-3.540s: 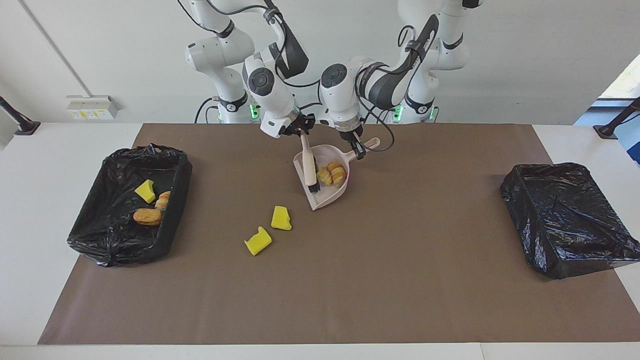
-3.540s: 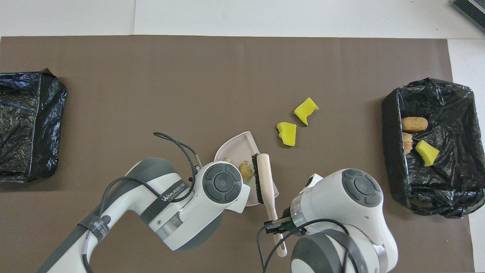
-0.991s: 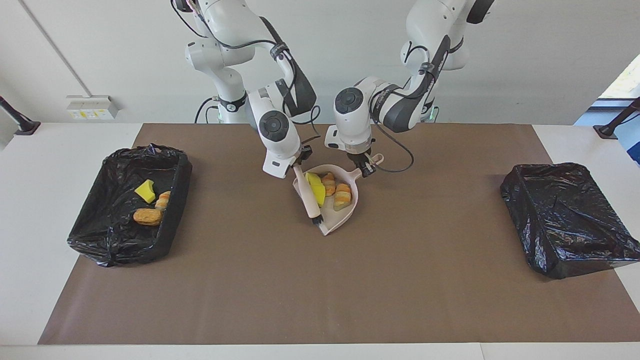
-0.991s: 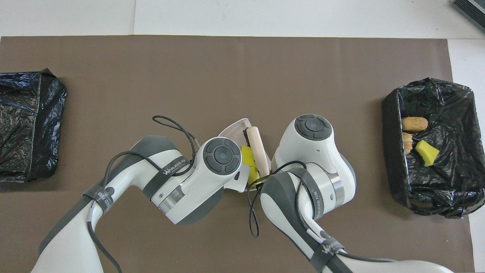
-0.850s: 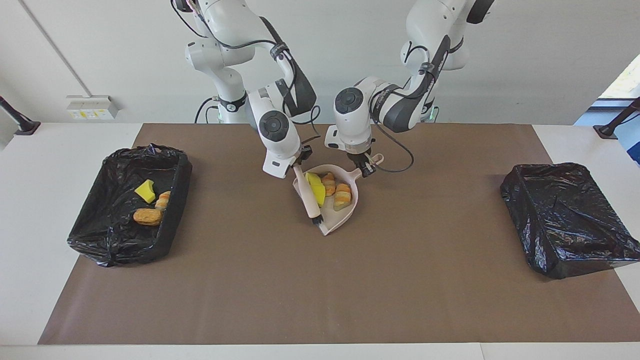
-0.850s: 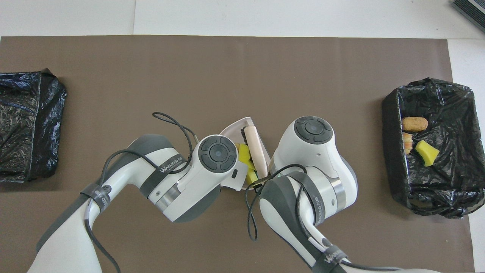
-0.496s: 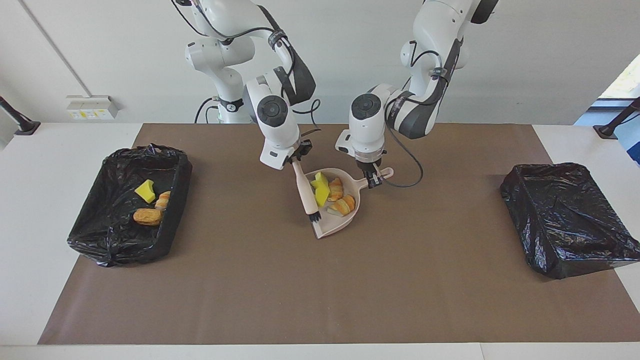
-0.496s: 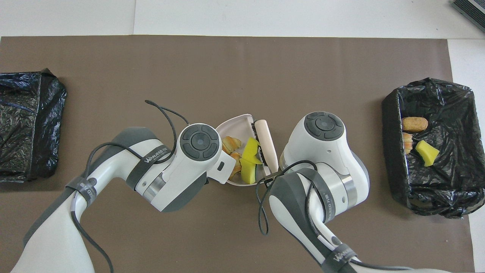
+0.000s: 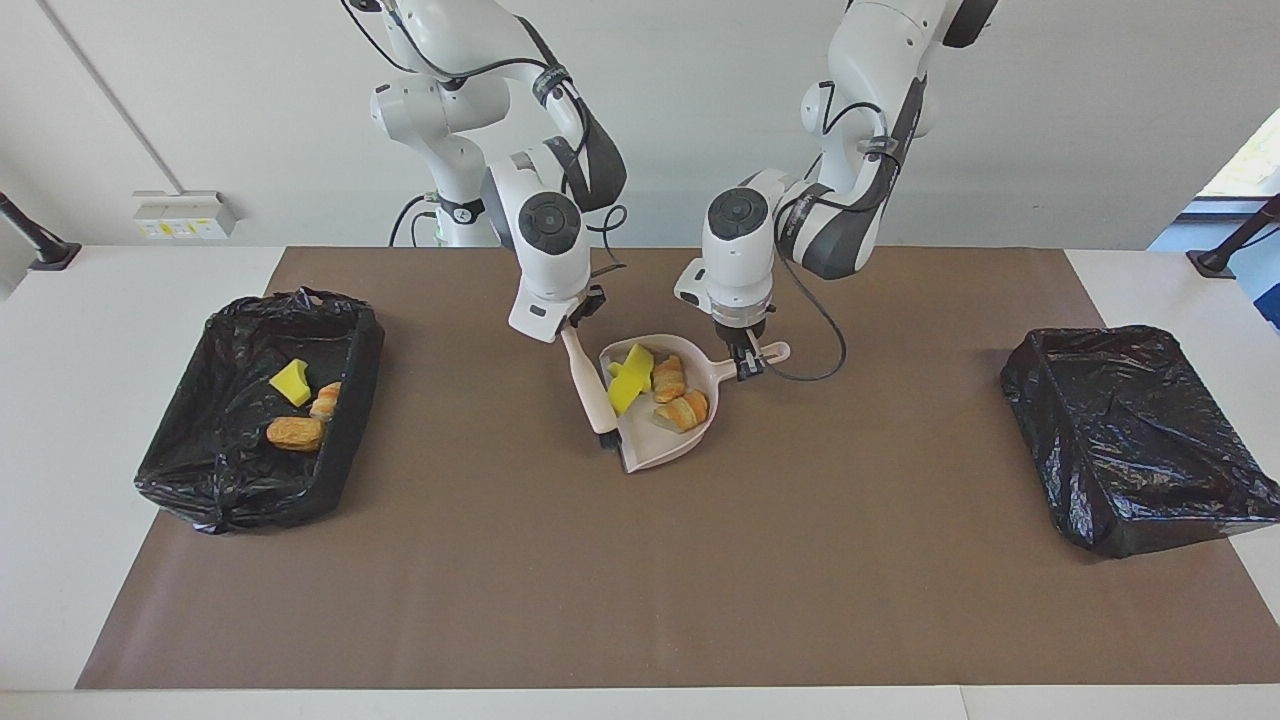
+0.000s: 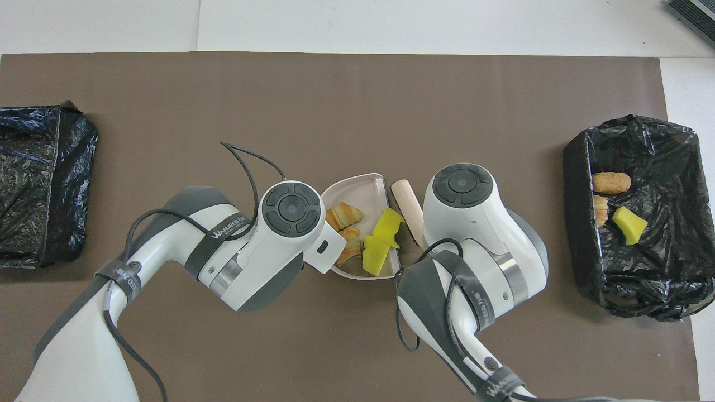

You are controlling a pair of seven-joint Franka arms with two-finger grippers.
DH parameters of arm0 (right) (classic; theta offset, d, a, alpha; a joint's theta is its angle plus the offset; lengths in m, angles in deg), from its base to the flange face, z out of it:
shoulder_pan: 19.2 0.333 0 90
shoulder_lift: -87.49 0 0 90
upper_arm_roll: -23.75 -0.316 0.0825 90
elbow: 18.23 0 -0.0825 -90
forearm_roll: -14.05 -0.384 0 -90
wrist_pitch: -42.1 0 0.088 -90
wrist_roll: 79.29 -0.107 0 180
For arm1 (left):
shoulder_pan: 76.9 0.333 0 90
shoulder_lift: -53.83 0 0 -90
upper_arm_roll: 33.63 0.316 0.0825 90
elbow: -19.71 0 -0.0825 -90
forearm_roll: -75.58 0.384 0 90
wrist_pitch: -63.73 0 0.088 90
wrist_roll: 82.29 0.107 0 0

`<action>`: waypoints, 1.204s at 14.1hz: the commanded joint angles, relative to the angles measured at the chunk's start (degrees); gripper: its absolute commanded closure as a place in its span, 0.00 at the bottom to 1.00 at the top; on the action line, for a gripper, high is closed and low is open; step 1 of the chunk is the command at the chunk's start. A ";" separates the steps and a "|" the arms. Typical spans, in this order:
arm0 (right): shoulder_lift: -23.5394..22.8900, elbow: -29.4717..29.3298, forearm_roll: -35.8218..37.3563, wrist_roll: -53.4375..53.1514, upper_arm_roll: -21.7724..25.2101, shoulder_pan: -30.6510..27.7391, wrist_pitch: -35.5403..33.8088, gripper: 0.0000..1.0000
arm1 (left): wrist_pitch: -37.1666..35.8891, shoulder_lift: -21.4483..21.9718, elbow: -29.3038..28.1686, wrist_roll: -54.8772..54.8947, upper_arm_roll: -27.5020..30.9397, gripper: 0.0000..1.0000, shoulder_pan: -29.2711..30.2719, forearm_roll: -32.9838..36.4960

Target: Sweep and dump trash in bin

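Brown matting covers the surface (image 9: 640, 560), with a black-lined bin (image 9: 262, 400) at the right arm's end holding three scraps (one yellow, two bread-like) and another bin (image 9: 1135, 435) at the left arm's end. Mid-surface, the left claw (image 9: 748, 358) grips the handle of the cream dustpan (image 9: 662, 445), which carries the trash (image 9: 655, 385): two yellow chunks and two orange-brown pieces. Beside it, the right claw (image 9: 577, 318) clenches the brush (image 9: 588, 390).

Trash (image 9: 655, 385) in dustpan (image 9: 665, 447) mid-table, brush (image 9: 588, 392) beside it.
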 commanded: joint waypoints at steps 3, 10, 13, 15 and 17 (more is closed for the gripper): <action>0.08 -5.37 3.84 -0.70 -0.35 -0.06 -7.23 1.00 | 1.50 1.52 -2.24 4.84 0.06 1.00 -0.03 0.50; 3.50 -8.72 1.91 -0.79 0.09 -2.77 -15.49 1.00 | -0.79 5.81 -1.45 12.47 3.66 1.00 0.06 -2.56; 3.86 -8.72 -1.33 -2.10 0.18 -4.01 -18.30 1.00 | -3.50 11.34 -2.06 19.49 9.19 1.00 -0.38 -7.75; 4.03 -8.37 -5.62 -3.68 0.18 -4.80 -18.05 1.00 | -5.87 14.25 -2.06 23.37 12.70 1.00 -0.38 -8.81; 4.29 -7.93 -8.19 -7.36 0.09 -4.80 -17.61 1.00 | -9.56 17.15 -1.80 29.50 20.06 1.00 -0.47 -11.88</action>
